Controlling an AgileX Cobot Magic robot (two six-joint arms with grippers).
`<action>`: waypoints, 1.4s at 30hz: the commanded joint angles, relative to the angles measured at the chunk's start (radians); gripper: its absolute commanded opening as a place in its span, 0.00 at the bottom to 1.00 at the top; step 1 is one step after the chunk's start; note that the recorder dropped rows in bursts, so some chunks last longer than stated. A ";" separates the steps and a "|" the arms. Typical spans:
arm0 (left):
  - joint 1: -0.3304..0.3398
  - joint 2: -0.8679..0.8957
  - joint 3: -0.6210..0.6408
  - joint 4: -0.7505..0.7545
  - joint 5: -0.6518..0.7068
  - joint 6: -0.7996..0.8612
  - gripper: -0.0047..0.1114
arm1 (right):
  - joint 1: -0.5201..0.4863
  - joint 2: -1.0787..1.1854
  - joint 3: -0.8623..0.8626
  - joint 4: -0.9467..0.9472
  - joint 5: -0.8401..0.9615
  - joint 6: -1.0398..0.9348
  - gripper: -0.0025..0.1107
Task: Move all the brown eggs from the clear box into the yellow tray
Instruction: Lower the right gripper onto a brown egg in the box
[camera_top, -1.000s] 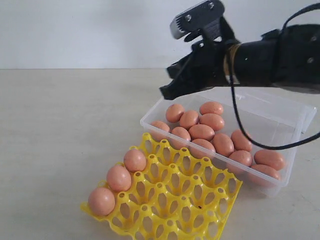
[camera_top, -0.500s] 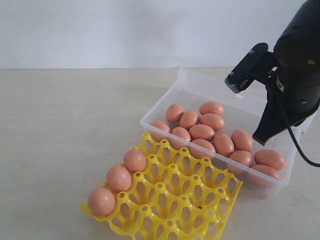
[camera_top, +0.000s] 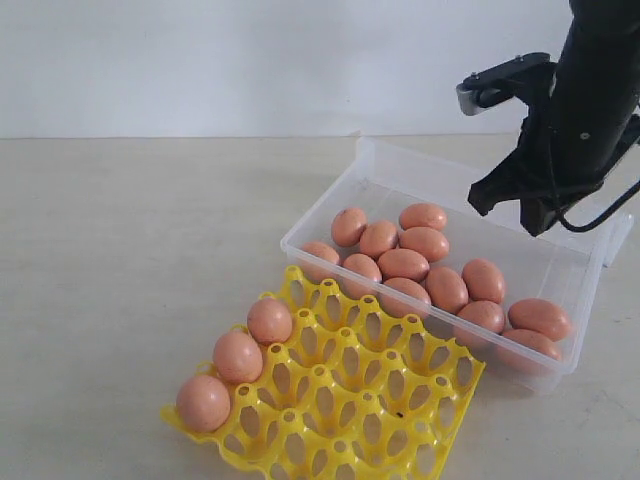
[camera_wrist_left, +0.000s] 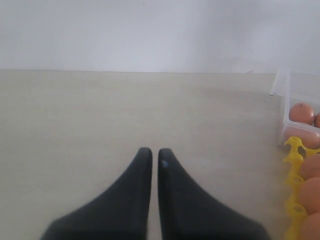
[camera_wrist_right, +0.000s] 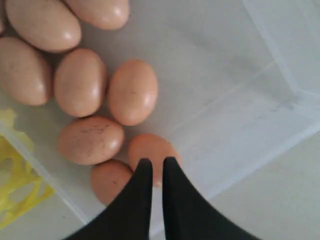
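Note:
Several brown eggs (camera_top: 404, 263) lie in the clear box (camera_top: 400, 187) at the right. Three more eggs (camera_top: 238, 355) fill the left row of the yellow tray (camera_top: 350, 400) in front of it. My right gripper (camera_top: 543, 228) points down above the box's far right part, shut and empty. In the right wrist view its tips (camera_wrist_right: 154, 162) hang over an egg (camera_wrist_right: 150, 146) near the box corner, with other eggs (camera_wrist_right: 132, 91) beside it. My left gripper (camera_wrist_left: 152, 152) is shut with nothing in it, well above bare table, left of the tray (camera_wrist_left: 295, 152).
The box's hinged clear lid (camera_top: 615, 235) lies open behind the box at the right, also seen as the lid (camera_wrist_right: 290, 30) in the right wrist view. The tray's corner (camera_wrist_right: 15, 190) touches the box's front wall. A white wall runs behind the beige table (camera_top: 130, 260).
My right arm swung from above the box's back left corner to its right end and turned to point downward. The eggs, tray and box have not moved.

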 joint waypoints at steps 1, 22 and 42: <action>-0.005 -0.003 0.004 0.003 -0.006 0.003 0.08 | -0.012 0.057 -0.012 0.155 -0.003 -0.142 0.03; -0.005 -0.003 0.004 0.003 -0.006 0.003 0.08 | -0.012 0.182 -0.036 0.055 -0.157 0.001 0.51; -0.005 -0.003 0.004 0.003 -0.006 0.003 0.08 | -0.012 0.316 -0.036 0.013 -0.207 0.083 0.50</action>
